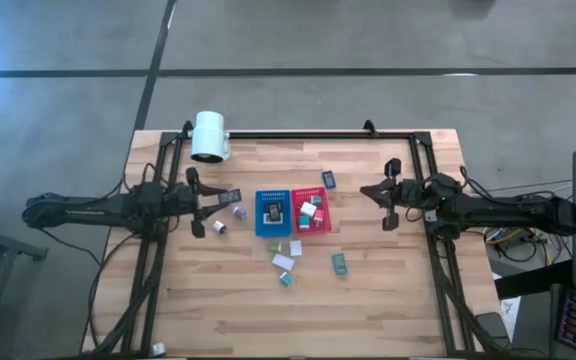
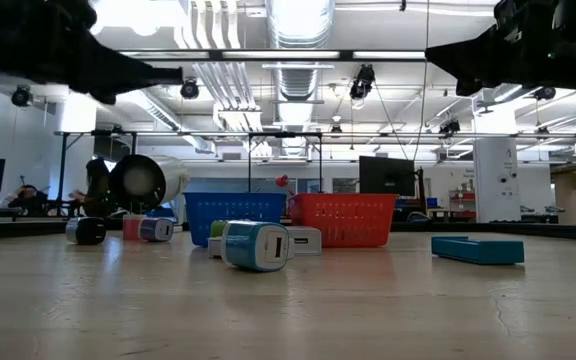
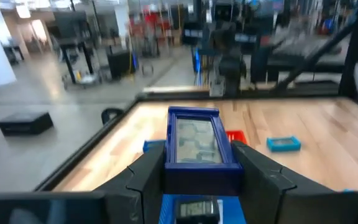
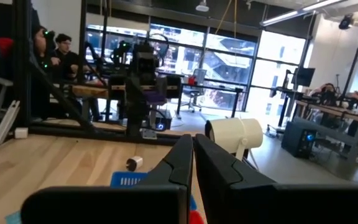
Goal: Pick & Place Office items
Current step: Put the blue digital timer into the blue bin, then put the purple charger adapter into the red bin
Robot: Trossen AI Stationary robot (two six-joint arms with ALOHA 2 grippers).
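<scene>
Left tool: (image 1: 211, 204) held above the table's left side, left of the blue tray (image 1: 272, 213), clamped on a purple block (image 3: 196, 149) between its fingers (image 3: 140, 177).
Right tool: (image 1: 373, 192) raised over the table's right side, right of the red tray (image 1: 310, 211), fingers pressed together with nothing between them.
Trays: side by side at the table's (image 1: 388, 300) centre, blue left, red right, each with small items inside.
Loose items: white (image 1: 283, 262) and teal (image 1: 339, 263) blocks near of the trays; a dark one (image 1: 328, 179) far of the red tray.
White cylinder: (image 1: 209, 137) at the far left edge.
</scene>
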